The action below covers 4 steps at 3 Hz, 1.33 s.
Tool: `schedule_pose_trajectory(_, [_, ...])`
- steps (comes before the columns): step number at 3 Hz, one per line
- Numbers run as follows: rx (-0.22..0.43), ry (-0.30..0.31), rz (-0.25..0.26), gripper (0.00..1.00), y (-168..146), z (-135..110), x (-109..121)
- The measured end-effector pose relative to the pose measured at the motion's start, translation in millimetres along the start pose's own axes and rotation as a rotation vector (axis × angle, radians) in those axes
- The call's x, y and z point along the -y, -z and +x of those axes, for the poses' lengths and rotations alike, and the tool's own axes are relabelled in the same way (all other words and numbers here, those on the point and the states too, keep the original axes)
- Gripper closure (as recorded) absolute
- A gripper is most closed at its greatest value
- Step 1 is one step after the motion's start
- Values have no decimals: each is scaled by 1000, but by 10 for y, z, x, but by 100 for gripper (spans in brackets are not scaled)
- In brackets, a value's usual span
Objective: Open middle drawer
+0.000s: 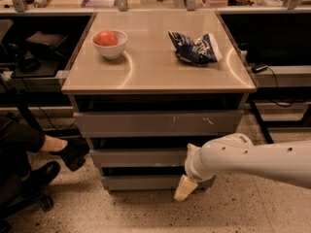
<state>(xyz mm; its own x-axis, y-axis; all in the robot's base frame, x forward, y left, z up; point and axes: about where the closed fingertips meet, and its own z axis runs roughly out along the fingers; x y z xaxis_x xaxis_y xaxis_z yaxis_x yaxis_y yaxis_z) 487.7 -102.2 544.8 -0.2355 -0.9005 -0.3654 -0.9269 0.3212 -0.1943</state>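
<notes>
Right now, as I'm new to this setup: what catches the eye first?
The thick white arm stretched in from the right, its claw low at the cabinet's bottom front, below the middle drawer. Up top, a white bowl with a red fruit sits left, a crumpled blue bag right.

On the desk (155,74), a bowl (110,45) stands rear left and a bag (195,48) rear right, well apart. Under the desk top, the middle drawer (138,158) lies between an upper front (155,124) and a lower front (141,182). The gripper (184,188) hangs at the desk's lower right, before the lower front. A shoe (70,153) lies left of the desk.
</notes>
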Motion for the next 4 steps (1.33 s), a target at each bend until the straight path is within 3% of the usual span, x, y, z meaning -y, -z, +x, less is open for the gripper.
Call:
schedule_pose_trajectory(1, [1, 0, -1, 0, -2, -6, -2])
schedule_pose_trajectory(2, [44, -22, 4, 0, -223, 22, 104])
schedule_pose_trajectory(3, [137, -74, 37, 0, -546, 100, 440])
schedule_pose_trajectory(4, [154, -91, 57, 0, -633, 137, 630])
